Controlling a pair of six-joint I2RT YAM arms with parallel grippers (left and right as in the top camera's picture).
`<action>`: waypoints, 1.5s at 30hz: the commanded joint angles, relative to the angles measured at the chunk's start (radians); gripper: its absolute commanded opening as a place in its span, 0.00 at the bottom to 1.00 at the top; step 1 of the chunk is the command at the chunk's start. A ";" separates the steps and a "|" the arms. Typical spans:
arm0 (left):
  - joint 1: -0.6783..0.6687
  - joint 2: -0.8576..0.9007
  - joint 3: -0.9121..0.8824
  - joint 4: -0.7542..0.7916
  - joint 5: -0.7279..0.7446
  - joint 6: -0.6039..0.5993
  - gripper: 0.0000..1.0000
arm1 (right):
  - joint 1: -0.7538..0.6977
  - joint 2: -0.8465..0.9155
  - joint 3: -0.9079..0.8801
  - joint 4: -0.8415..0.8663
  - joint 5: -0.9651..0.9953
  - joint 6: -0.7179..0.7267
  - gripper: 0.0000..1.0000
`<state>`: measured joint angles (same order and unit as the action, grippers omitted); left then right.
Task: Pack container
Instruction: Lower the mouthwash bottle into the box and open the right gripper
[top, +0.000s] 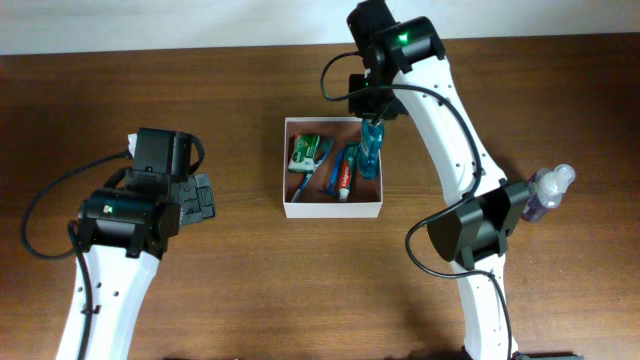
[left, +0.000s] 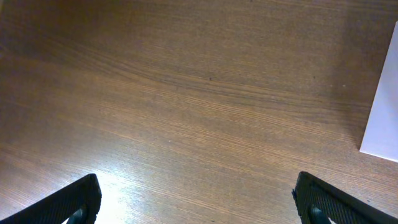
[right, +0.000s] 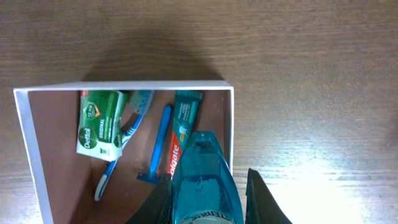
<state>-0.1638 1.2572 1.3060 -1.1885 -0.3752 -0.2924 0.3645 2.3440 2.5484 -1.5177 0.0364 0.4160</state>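
Table (top: 200, 80): dark brown wood with fine straight grain, filling nearly every view. A pale strip (top: 150, 25) lies past its far edge; whether it is wall or floor cannot be told. Light: a bright glare on the wood under the left gripper (left: 199, 205), and a softer sheen beside the right gripper (right: 208, 205).

A brown wood grain is shown by the table (top: 250, 280). The container (top: 333, 209) is walled in white and floored in reddish brown. A packet (top: 304, 152) is printed in green and white. A razor (right: 160, 146) is coloured blue, a toothbrush (right: 107, 177) blue and white, and a toothpaste tube (right: 182, 130) is marked in red, white and teal. The teal bottle (right: 204, 180) is seen to be translucent. The purple bottle (top: 547, 193) is capped in clear plastic. The left arm (top: 100, 300) and right arm (top: 450, 130) are cased in white with black parts, and a green light (top: 404, 39) is lit.
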 joint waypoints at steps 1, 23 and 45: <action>0.005 0.003 -0.003 0.000 -0.010 -0.010 0.99 | -0.001 -0.047 0.007 0.033 -0.005 0.012 0.04; 0.005 0.003 -0.003 0.000 -0.010 -0.010 0.99 | 0.000 -0.047 -0.172 0.180 0.092 0.008 0.04; 0.005 0.003 -0.003 -0.001 -0.010 -0.010 1.00 | 0.001 -0.047 -0.351 0.386 0.092 0.008 0.05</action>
<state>-0.1638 1.2572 1.3060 -1.1881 -0.3752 -0.2924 0.3645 2.2822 2.2341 -1.1362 0.1272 0.4179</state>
